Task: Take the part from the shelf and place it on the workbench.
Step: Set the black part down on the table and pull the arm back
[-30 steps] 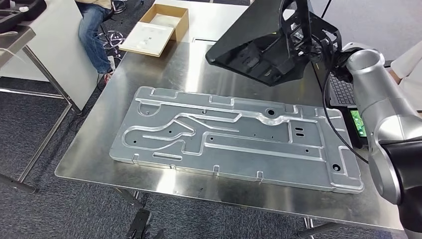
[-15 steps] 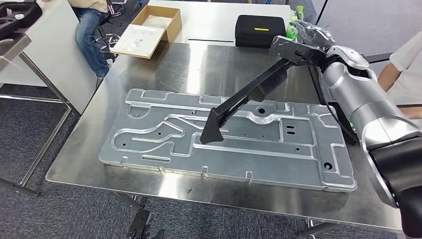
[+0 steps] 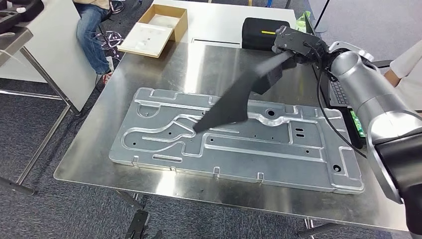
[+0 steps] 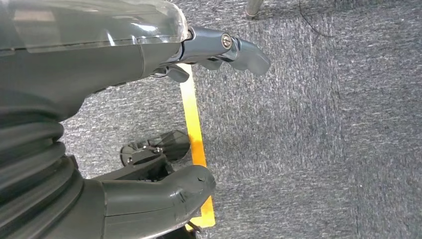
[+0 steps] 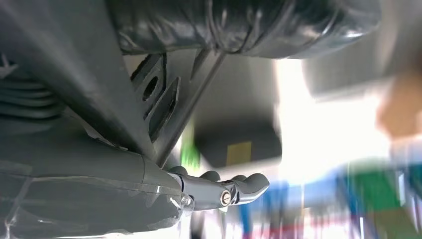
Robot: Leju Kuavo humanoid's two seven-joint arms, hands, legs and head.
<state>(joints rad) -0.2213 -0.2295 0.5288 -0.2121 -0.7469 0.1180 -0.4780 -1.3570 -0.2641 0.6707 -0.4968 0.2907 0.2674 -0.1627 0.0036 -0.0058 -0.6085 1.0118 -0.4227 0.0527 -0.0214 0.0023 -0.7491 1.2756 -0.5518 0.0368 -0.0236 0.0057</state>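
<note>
no readable text, labels, numbers or signs anywhere

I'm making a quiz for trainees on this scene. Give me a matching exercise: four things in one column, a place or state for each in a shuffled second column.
1. black part
2. metal panel
3. cardboard box
4. left hand

A. lying flat on the workbench
B. hanging above grey carpet
C. held in the right hand
D. on the white table beyond the workbench

Pairs: 1-C, 2-A, 3-D, 4-B

Even overhead light is glaring off the steel workbench (image 3: 149, 74); the black part (image 3: 234, 102) is blurring, and the right wrist background is smearing.
</note>
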